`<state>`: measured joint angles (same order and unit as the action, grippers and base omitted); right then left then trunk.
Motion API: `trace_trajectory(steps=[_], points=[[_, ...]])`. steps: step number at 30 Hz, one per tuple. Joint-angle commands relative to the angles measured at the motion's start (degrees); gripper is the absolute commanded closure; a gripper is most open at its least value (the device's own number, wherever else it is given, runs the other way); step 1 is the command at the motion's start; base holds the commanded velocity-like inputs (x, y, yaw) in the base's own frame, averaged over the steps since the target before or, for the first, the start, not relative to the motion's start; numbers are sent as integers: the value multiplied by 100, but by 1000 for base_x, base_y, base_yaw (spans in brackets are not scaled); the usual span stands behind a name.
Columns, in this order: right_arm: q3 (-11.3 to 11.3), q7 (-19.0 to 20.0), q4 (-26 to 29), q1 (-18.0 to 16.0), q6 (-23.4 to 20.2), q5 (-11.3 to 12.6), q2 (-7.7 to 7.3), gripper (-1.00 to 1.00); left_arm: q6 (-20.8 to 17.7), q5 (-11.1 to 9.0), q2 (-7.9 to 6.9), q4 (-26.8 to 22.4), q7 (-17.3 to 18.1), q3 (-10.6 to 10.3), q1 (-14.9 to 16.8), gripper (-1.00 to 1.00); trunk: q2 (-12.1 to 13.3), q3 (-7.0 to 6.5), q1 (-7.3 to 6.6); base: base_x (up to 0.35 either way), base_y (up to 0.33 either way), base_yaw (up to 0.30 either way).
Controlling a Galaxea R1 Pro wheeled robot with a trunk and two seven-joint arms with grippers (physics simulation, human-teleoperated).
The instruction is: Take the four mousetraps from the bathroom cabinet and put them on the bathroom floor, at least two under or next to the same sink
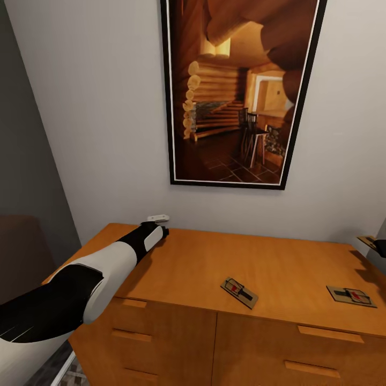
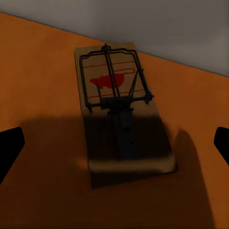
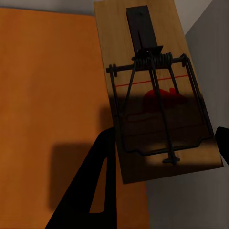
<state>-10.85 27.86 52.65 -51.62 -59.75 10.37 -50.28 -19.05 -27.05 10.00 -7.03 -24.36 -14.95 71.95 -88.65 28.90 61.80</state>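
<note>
The orange-brown cabinet stands against the wall. Two mousetraps lie flat on its top, one near the middle front and one toward the right. My left gripper reaches to the back left of the top. In the left wrist view it stands open just above a third mousetrap, with a dark finger on either side. My right gripper is shut on a fourth mousetrap, held off the cabinet's right end.
A large framed picture of a log cabin hangs on the pale wall above the cabinet. Drawer fronts with bar handles face me. A dark wall and a brown block close off the left. Patterned floor tile shows at the lower left.
</note>
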Motion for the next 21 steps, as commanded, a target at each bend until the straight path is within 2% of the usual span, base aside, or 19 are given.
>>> trace_trajectory(steps=[1, 21], points=[[-22, -26, 0, -10, -25, 53, -8, 100, -29, -46, 0, -10, -34, -44, 3, -100, -4, 7, 0, 0, 0, 0], [-22, -27, 2, -10, -25, 53, -8, 100, -90, -39, 0, -9, -31, -47, 4, -100, -4, 7, 0, 0, 0, 0]])
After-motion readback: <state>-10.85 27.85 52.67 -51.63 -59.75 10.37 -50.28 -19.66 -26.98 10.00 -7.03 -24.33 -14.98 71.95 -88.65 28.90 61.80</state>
